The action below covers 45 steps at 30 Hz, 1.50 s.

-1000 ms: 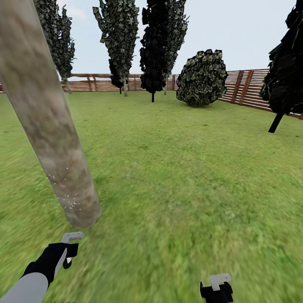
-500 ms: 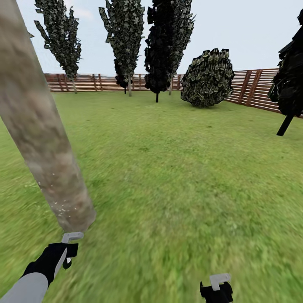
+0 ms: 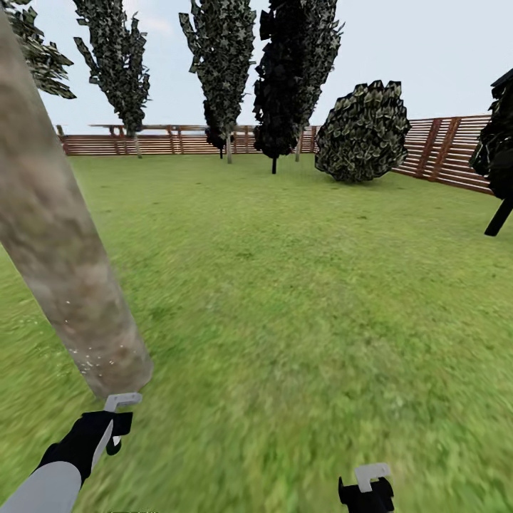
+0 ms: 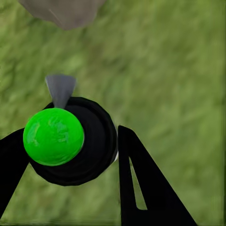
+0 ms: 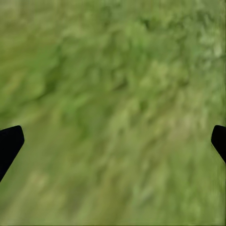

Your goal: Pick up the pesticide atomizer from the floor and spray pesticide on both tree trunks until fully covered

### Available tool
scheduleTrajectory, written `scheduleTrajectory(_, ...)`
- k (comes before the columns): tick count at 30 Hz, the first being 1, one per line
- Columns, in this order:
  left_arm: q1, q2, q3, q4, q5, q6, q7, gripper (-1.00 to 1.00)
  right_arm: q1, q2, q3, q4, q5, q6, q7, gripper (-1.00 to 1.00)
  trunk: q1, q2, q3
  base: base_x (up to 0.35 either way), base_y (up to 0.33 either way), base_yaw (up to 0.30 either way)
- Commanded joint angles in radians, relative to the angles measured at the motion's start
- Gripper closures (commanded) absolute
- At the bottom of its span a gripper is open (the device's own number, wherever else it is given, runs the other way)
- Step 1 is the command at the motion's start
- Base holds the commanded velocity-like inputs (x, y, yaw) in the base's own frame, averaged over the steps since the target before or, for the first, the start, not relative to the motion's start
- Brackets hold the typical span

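Head view, far left: tree trunk (image 3: 60,242) leaning, pale specks dotting its base. Just below it, your left gripper (image 3: 114,420) is clenching fingers around pesticide atomizer (image 4: 70,141), grey nozzle facing trunk foot. You are spraying, judging by specks; upper trunk looking bare, so next move calls for raising aim. Lawn (image 3: 306,299) stretching mid-frame. Right gripper (image 3: 367,488) hanging released, fingers spread over grass.
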Motion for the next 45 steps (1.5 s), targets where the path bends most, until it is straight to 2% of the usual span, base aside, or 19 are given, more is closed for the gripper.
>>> scheduleTrajectory(1, -0.001, -0.001, 0.006, -0.002, -0.008, 0.004, -0.004, 1.00, -0.001, 0.000, -0.008, 0.001, 0.011, -0.002, -0.004, -1.00, 0.000, 0.000, -0.001, 0.085, -0.265, 0.276)
scheduleTrajectory(9, -0.001, 0.002, 0.007, -0.006, -0.006, 0.004, -0.004, 1.00, -0.001, 0.000, -0.008, 0.001, 0.011, -0.002, -0.004, -1.00, 0.000, 0.000, -0.001, 0.014, -0.271, 0.277)
scheduleTrajectory(11, -0.001, 0.002, 0.025, -0.008, -0.006, 0.004, -0.004, 1.00, -0.001, 0.000, -0.008, 0.001, 0.011, -0.002, -0.004, -1.00, 0.000, 0.000, -0.001, 0.000, -0.274, 0.277)
scheduleTrajectory(13, -0.001, 0.002, 0.080, -0.014, -0.007, 0.002, -0.004, 1.00, -0.001, 0.000, -0.008, 0.001, 0.011, -0.002, -0.004, -1.00, 0.000, 0.000, -0.001, 0.000, -0.274, 0.277)
scheduleTrajectory(19, -0.002, 0.003, 0.100, -0.026, -0.009, -0.001, -0.006, 1.00, -0.001, -0.001, -0.008, 0.001, 0.011, -0.001, -0.004, -1.00, 0.000, 0.000, -0.001, -0.018, -0.259, 0.277)
scheduleTrajectory(21, -0.005, 0.003, 0.097, -0.050, -0.010, 0.000, -0.009, 1.00, -0.001, -0.001, -0.008, 0.001, 0.011, -0.002, -0.004, -1.00, 0.000, 0.000, -0.001, -0.041, -0.080, 0.277)
scheduleTrajectory(25, -0.012, 0.004, 0.087, -0.178, -0.016, 0.016, -0.016, 1.00, -0.001, -0.001, -0.008, 0.000, 0.010, -0.002, -0.004, -1.00, 0.000, 0.000, -0.001, -0.008, -0.016, 0.236)
scheduleTrajectory(27, -0.014, 0.018, 0.087, -0.206, -0.015, 0.033, -0.020, 1.00, -0.001, -0.001, -0.008, 0.000, 0.009, -0.002, -0.004, -1.00, 0.000, 0.000, -0.001, -0.001, -0.003, 0.109)
scheduleTrajectory(28, -0.018, 0.038, 0.086, -0.219, -0.014, 0.070, -0.024, 1.00, -0.001, -0.001, -0.008, -0.001, 0.009, -0.002, -0.004, -1.00, 0.000, 0.000, -0.001, 0.000, -0.001, 0.035)
scheduleTrajectory(29, -0.032, 0.046, 0.086, -0.224, -0.013, 0.097, -0.026, 1.00, -0.001, -0.001, -0.008, 0.000, 0.009, -0.002, -0.004, -1.00, 0.000, 0.000, -0.001, 0.000, 0.000, 0.018)
scheduleTrajectory(31, -0.069, 0.057, 0.071, -0.227, -0.014, 0.120, -0.033, 1.00, -0.001, -0.002, -0.008, 0.000, 0.009, -0.003, -0.004, -1.00, 0.000, 0.000, -0.001, 0.000, 0.000, 0.008)
scheduleTrajectory(32, -0.096, 0.087, 0.046, -0.228, -0.013, 0.129, -0.056, 1.00, -0.001, -0.003, -0.009, 0.000, 0.009, -0.003, -0.004, -1.00, 0.000, 0.000, -0.001, 0.000, 0.000, 0.002)
scheduleTrajectory(34, -0.107, 0.123, 0.019, -0.230, -0.014, 0.133, -0.105, 1.00, 0.000, -0.003, -0.009, -0.001, 0.009, -0.003, -0.004, -1.00, 0.000, 0.000, -0.001, 0.000, 0.000, 0.000)
scheduleTrajectory(37, -0.112, 0.139, 0.008, -0.255, -0.014, 0.145, -0.146, 1.00, -0.001, -0.004, -0.009, -0.001, 0.009, -0.002, -0.004, -1.00, 0.000, 0.000, -0.001, 0.000, 0.000, 0.000)
scheduleTrajectory(40, -0.138, 0.141, -0.008, -0.307, -0.013, 0.205, -0.157, 1.00, -0.001, -0.004, -0.009, -0.001, 0.009, -0.002, -0.004, -1.00, 0.000, 0.000, -0.001, 0.000, 0.000, 0.000)
scheduleTrajectory(41, -0.149, 0.141, -0.028, -0.313, -0.012, 0.222, -0.162, 1.00, -0.001, -0.004, -0.009, -0.001, 0.009, -0.002, -0.004, -1.00, 0.000, 0.000, -0.001, 0.000, 0.000, 0.000)
scheduleTrajectory(43, -0.178, 0.142, -0.122, -0.324, -0.012, 0.267, -0.202, 1.00, -0.001, -0.004, -0.009, -0.001, 0.009, -0.002, -0.004, -1.00, 0.000, 0.000, -0.001, 0.000, 0.000, 0.000)
scheduleTrajectory(45, -0.196, 0.142, -0.164, -0.326, -0.014, 0.280, -0.259, 1.00, -0.001, -0.004, -0.009, 0.000, 0.009, -0.002, -0.004, -1.00, 0.000, 0.000, -0.001, 0.000, 0.000, 0.000)
